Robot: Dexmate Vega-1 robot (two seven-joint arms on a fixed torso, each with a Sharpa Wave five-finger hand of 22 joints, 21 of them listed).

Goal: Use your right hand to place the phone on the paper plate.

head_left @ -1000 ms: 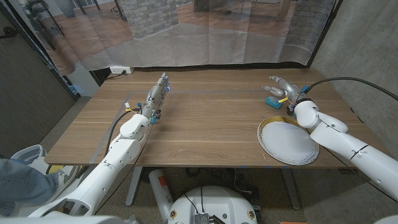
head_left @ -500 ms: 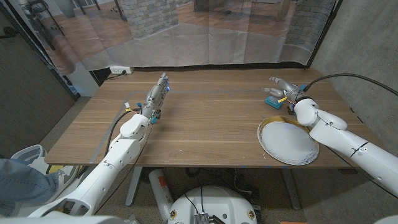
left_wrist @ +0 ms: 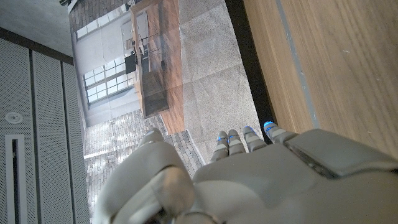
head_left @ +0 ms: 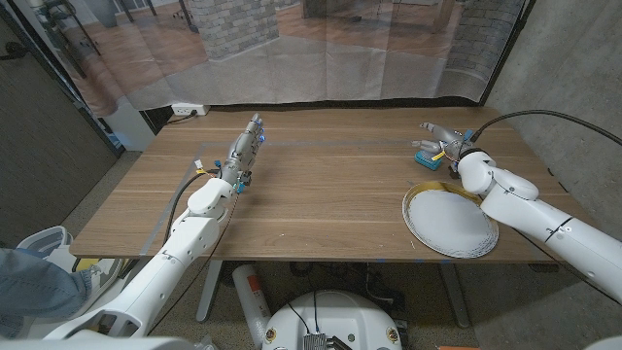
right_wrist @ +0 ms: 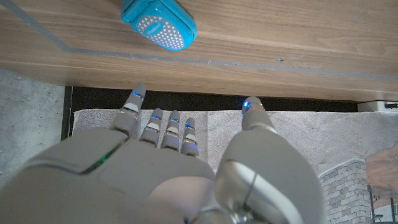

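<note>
The phone point(head_left: 426, 157) is a small teal thing with a white dotted face point(right_wrist: 158, 22), lying on the table near its far right corner. My right hand point(head_left: 439, 136) hovers just above and beyond it with its fingers point(right_wrist: 169, 127) spread and nothing in them, and the fingertips stay short of the table's far edge. The white paper plate point(head_left: 450, 222) lies on the near side of the phone, by my right forearm, with nothing on it. My left hand point(head_left: 248, 146) stretches out straight over the far left-middle of the table, holding nothing point(left_wrist: 261, 180).
The wooden table point(head_left: 321, 185) has thin tape lines near its far edge. A plastic sheet hangs behind it, with a white power strip point(head_left: 188, 109) at the table's far left corner. A grey wall stands close on the right.
My right hand has sunk slightly and turned a little, and it stays over the phone. The phone, the plate and my left arm have not moved.
</note>
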